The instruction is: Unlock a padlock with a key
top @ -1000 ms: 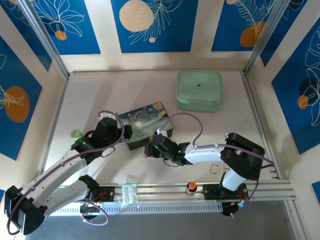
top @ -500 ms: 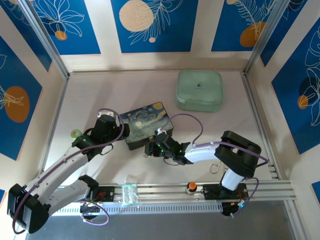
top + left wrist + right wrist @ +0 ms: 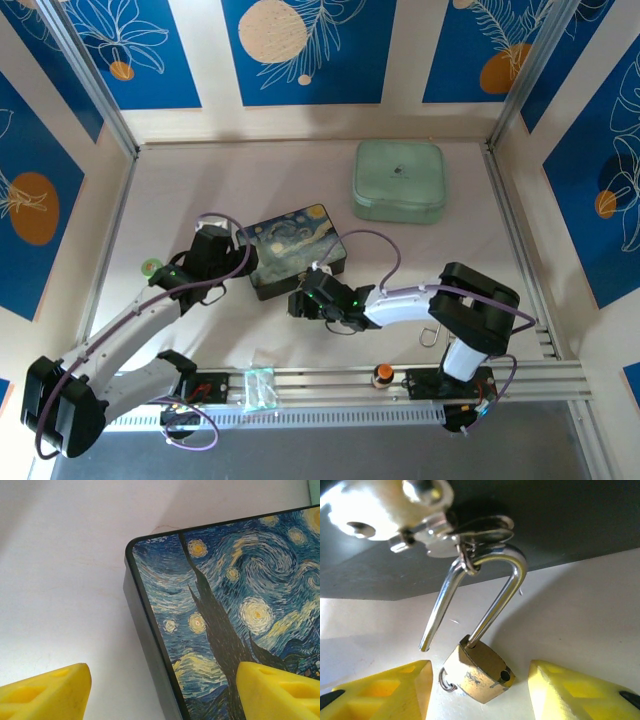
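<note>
Change since half a second ago is small: the left pincer (image 3: 162, 680) has crept closer to the starry-night box (image 3: 240, 605), and the right arm has barely moved. The left forearm reaches in low over the bench (image 3: 200, 190), its pincer spread wide above the box's corner. The right pincer (image 3: 480, 675) is wide too, straddling the padlock (image 3: 479, 677) without touching it. The padlock is hooked through the box's latch (image 3: 445, 535), with one shackle (image 3: 500, 580) leg free.

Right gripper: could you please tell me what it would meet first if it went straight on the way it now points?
Probably the padlock, hanging open from the box, just ahead of the right gripper; depth is unclear.
</note>
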`<state>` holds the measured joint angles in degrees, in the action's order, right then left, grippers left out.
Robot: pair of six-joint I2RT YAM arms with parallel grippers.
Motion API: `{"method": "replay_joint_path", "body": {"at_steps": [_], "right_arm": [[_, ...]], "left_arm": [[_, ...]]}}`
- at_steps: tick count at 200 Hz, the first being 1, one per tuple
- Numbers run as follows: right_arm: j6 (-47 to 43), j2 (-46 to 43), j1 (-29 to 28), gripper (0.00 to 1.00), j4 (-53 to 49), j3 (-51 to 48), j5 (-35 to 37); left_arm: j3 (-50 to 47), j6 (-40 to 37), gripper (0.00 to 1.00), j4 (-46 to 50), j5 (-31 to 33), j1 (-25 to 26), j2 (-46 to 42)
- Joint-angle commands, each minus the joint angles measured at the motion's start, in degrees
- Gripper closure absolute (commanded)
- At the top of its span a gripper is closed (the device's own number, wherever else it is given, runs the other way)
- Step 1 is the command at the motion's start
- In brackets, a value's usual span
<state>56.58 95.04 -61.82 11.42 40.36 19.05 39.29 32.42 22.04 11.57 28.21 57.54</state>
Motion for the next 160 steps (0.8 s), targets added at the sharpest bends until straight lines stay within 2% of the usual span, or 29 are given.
{"method": "replay_joint_path", "body": {"at_steps": [1,37,71,98,120,136,160], "right_arm": [[0.4,2.3,0.5,0.46,-3.3,1.4,-0.3],[1.5,4.2,3.0,0.48,2.1,-0.5,-5.2],[1.5,3.9,3.0,0.54,4.5,-1.7,-5.6],[1.9,5.1,3.3,0.56,5.3,-1.4,-6.3],[2.1,5.5,3.3,0.62,5.8,-1.3,-6.3],[2.4,5.0,3.2,0.63,6.5,-2.0,-5.9],[3.5,4.8,3.5,0.71,8.3,-3.4,-5.1]], "left_arm": [[0.6,-0.9,0.24,-1.2,-1.0,-0.8,-0.6],[0.2,-1.4,0.23,-1.5,-0.7,-1.0,0.0],[-0.1,-2.2,0.23,-2.3,-0.2,-1.3,1.4],[0.4,-2.9,0.23,-2.0,3.4,-1.4,5.1],[0.1,-3.4,0.23,-2.5,6.9,-1.4,8.9],[-0.4,-3.9,0.23,-4.8,6.7,-1.4,10.7],[-0.7,-3.8,0.22,-6.7,7.0,-1.5,12.0]]}}
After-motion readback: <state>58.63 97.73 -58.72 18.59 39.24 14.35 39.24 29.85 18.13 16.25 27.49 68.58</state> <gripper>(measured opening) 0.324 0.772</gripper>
